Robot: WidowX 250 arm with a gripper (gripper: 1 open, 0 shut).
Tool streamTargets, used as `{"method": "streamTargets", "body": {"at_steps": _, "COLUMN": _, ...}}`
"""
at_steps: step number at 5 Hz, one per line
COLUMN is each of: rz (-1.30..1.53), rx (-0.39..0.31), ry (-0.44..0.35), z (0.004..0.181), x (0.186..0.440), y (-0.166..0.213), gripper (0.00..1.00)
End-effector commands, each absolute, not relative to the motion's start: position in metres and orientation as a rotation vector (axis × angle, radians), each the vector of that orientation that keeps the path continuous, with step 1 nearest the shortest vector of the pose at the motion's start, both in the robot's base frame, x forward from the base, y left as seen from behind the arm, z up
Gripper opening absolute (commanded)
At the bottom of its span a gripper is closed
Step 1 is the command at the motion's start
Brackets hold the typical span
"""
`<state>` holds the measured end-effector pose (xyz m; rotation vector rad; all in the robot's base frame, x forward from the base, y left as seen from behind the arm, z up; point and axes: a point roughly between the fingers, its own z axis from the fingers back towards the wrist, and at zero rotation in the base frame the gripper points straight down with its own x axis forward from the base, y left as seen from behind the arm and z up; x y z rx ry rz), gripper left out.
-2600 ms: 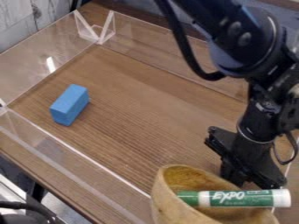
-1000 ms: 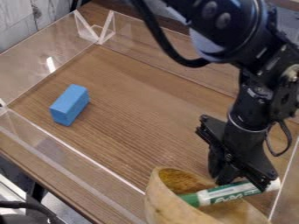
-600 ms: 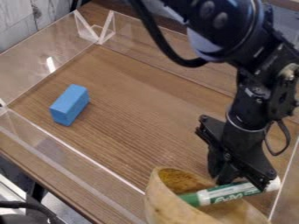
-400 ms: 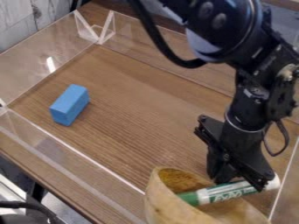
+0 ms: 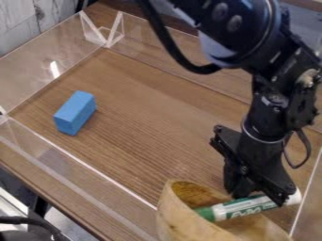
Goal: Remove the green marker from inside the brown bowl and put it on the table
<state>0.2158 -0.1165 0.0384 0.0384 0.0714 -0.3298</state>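
Camera view: brown bowl [image 5: 189, 224] as landmark, cut off by the bottom edge
Green marker [image 5: 242, 208]: across the bowl's opening — white cap toward its right side
Pincer [image 5: 255, 192]: right at the marker; open or closed, I cannot tell
In the way: the dark fingers hide part of the marker
Blue block [image 5: 75, 111]: well apart from the bowl, up and left, on the table [image 5: 138, 122]

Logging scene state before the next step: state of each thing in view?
green marker: in the bowl, lying slanted, white cap end toward the hand's side
brown bowl: tipped, marker inside
blue block: on the table, apart from bowl
hand: at the marker, grip unclear
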Motion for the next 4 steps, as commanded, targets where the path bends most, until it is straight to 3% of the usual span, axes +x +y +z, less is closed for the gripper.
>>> {"method": "streamTargets", "body": {"at_steps": 1, "rz": -0.338, "rx": 0.011, "ry": 0.027, "z": 0.0499, "x": 0.2187, "y": -0.1202, "gripper": 0.0}}
{"method": "streamTargets", "body": {"at_steps": 4, "rz": -0.355, "rx": -0.014, "ry": 0.034, "z": 0.0475, "x": 0.2148, "y": -0.121, "gripper": 0.0}}
